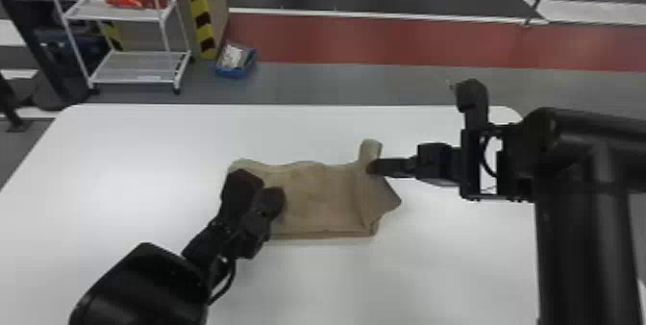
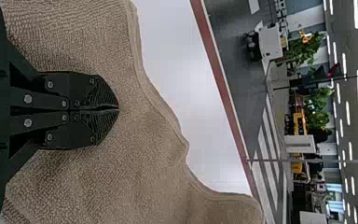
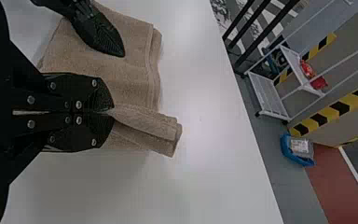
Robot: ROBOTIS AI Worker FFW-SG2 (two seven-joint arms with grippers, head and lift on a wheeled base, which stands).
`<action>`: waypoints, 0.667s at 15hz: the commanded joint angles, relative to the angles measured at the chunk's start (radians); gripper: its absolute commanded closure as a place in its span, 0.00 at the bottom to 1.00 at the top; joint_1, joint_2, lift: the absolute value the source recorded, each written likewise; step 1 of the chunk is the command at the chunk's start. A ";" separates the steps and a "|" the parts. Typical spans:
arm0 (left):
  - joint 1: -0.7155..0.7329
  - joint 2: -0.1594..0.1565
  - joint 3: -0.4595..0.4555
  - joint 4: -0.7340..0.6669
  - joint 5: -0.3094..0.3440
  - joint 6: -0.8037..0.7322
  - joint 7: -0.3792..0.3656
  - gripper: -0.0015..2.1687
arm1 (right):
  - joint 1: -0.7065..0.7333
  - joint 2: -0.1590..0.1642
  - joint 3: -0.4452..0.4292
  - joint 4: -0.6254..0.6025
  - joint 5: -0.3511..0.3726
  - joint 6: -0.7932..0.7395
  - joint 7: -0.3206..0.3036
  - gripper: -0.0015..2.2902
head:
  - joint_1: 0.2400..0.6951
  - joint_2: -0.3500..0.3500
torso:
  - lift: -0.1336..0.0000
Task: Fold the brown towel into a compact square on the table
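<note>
The brown towel lies folded on the white table, its right part turned up with a narrow flap pointing to the far side. My left gripper is on the towel's left part in the head view. In the left wrist view my left gripper is shut on the towel. My right gripper reaches in from the right to the flap's base. In the right wrist view my right gripper is shut on a pinch of the towel, the rolled flap sticking out beyond it.
The white table extends around the towel on all sides. Past its far edge stand a white wire shelf at the left and a blue bin on the floor. The right arm spans the table's right side.
</note>
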 commanded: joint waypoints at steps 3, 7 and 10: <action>0.016 -0.006 -0.072 0.000 0.016 0.012 -0.007 0.67 | 0.003 0.002 0.005 -0.044 -0.036 0.016 -0.007 0.53 | 1.00 0.40 | 0.07; 0.079 0.003 -0.023 -0.147 0.033 0.012 -0.024 0.67 | 0.002 0.002 -0.003 -0.064 -0.057 0.016 -0.012 0.53 | 1.00 0.36 | 0.07; 0.119 0.003 0.049 -0.233 0.053 0.015 -0.036 0.67 | 0.005 0.002 -0.017 -0.061 -0.059 0.016 -0.010 0.53 | 1.00 0.37 | 0.07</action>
